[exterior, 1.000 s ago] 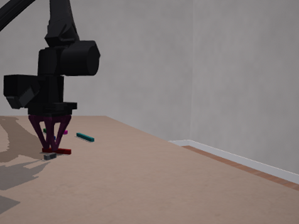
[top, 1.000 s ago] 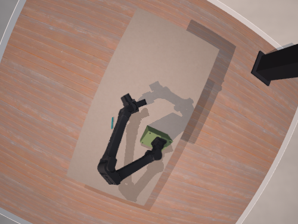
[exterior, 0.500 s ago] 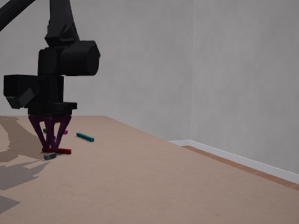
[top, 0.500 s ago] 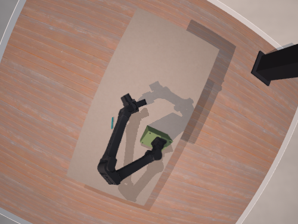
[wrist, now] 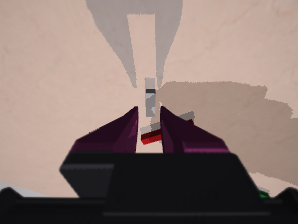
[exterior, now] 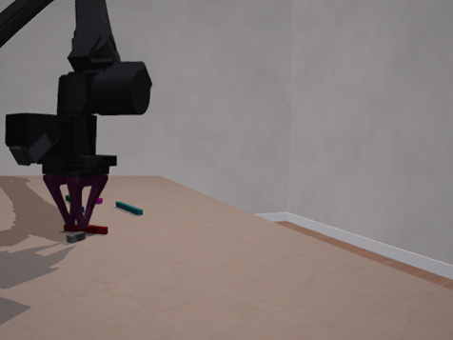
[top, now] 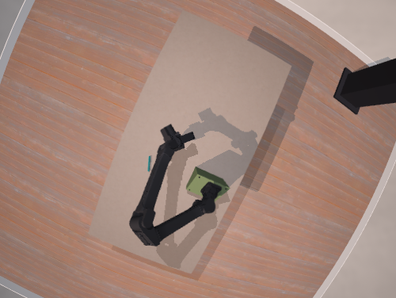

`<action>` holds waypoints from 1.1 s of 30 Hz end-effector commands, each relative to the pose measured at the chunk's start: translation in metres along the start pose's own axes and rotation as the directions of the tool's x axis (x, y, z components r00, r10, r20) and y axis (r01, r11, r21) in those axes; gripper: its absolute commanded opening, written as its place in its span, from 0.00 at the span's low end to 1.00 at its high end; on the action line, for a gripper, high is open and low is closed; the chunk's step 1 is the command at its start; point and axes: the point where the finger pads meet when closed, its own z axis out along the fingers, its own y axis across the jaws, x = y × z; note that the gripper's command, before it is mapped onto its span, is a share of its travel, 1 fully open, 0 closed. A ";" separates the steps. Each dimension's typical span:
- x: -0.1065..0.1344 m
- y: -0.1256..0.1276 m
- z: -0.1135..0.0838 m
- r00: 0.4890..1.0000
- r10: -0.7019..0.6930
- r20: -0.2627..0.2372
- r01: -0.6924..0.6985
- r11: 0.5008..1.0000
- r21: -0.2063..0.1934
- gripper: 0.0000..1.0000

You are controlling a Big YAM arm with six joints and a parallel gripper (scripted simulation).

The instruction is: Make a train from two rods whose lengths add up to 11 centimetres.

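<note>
1. I see the gripper [top: 174, 141] [exterior: 76, 225] [wrist: 149, 111] low by the red rod [exterior: 97, 229] [wrist: 151, 138]; its fingers stand a little apart and pinch nothing.
2. The grey rod [exterior: 76, 237] [wrist: 150, 105] lies on my side of the red rod, just beside it. Beyond the red rod are the blue rod [exterior: 82, 209], the green rod [exterior: 67, 198] [wrist: 263, 195] and the magenta rod [exterior: 100, 201]; the turquoise rod [top: 149, 163] [exterior: 129, 208] is beyond it, to the right.
3. Grey with green, or turquoise with blue, would make eleven. I suppose the grey one is wanted now.
4. With so narrow an opening, a small sideways error could put a fingertip on top of the grey rod.
5. The red rod is so near that descending fingers could push it, or catch it too.
</note>
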 end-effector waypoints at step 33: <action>0.008 0.002 -0.002 1.000 -0.008 0.000 0.008 1.000 -0.010 0.23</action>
